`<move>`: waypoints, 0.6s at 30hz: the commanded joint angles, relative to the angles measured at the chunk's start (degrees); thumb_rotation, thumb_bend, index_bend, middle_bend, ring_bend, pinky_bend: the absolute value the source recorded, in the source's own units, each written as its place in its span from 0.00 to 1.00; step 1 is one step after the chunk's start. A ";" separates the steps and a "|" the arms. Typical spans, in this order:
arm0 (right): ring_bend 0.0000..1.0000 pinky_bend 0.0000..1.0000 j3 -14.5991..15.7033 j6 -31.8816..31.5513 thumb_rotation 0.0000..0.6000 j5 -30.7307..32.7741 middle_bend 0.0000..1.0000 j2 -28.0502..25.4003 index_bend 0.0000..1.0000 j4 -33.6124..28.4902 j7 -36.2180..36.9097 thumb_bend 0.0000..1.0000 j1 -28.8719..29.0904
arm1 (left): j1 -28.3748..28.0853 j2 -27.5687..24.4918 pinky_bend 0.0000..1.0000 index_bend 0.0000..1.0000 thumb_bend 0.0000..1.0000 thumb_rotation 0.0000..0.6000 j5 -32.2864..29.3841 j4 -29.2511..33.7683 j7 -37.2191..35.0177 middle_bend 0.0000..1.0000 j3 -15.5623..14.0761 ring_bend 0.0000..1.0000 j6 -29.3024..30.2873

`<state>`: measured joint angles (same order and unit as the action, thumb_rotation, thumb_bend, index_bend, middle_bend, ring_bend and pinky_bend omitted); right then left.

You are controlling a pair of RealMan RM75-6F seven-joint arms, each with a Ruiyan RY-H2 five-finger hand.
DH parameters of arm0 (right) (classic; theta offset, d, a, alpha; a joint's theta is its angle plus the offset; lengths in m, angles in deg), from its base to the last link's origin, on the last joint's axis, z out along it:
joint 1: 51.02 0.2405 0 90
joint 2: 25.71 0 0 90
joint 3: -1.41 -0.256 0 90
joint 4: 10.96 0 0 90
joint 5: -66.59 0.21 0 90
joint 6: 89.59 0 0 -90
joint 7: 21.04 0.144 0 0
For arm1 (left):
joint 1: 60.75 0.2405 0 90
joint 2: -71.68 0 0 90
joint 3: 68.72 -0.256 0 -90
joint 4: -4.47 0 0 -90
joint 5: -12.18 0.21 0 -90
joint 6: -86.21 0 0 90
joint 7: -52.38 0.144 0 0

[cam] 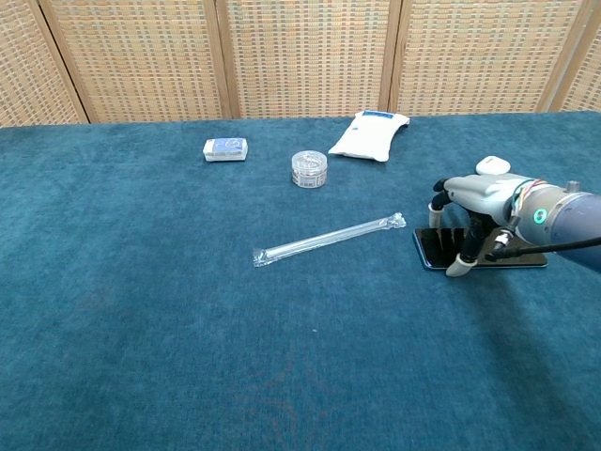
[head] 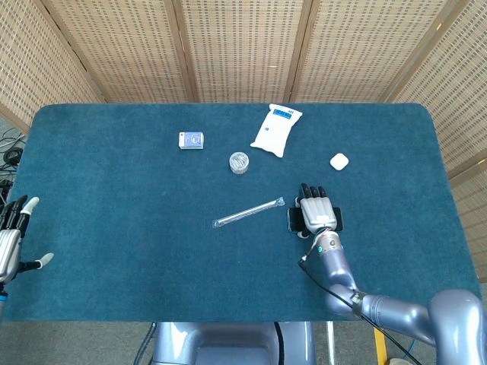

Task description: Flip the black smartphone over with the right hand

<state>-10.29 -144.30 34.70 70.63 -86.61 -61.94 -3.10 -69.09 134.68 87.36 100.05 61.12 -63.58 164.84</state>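
The black smartphone [head: 292, 219] [cam: 433, 248] lies flat on the blue table, right of centre. My right hand [head: 317, 211] [cam: 481, 194] arches over it from above. Its fingertips [cam: 438, 209] come down along the phone's far edge, and the thumb [cam: 458, 265] touches down at the near edge. Most of the phone is hidden under the hand in the head view. My left hand [head: 11, 236] hangs at the table's far left edge, fingers spread, holding nothing.
A wrapped straw [head: 249, 212] [cam: 329, 238] lies just left of the phone. Further back are a small clear jar [head: 240, 162], a blue box [head: 191, 140], a white pouch [head: 276, 129] and a white earbud case [head: 338, 161].
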 commanded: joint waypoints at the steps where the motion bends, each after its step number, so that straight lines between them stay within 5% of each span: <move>1: 0.00 0.00 0.05 0.18 1.00 -0.34 0.00 -0.26 0.54 -0.28 0.43 0.26 -0.05 | 0.00 -0.02 0.00 0.00 0.00 1.00 0.09 0.03 -0.02 0.00 -0.03 0.00 0.04; 10: 0.00 0.00 -0.02 -0.49 1.00 -3.85 0.00 -1.90 0.56 -3.24 3.29 0.26 -0.74 | 0.00 -0.17 0.00 0.00 0.00 1.00 0.22 0.20 -0.27 0.00 -0.09 0.00 0.15; 18: 0.00 0.00 -2.56 -1.19 1.00 -14.99 0.00 -6.32 0.56 -10.38 16.59 0.31 -4.08 | 0.12 -0.55 0.00 0.00 0.00 1.00 0.53 0.27 -1.02 0.00 -0.15 0.00 0.38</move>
<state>-11.65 -144.91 24.27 66.14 -94.34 -50.31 -5.54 -68.97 134.12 87.86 100.34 60.11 -63.72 165.21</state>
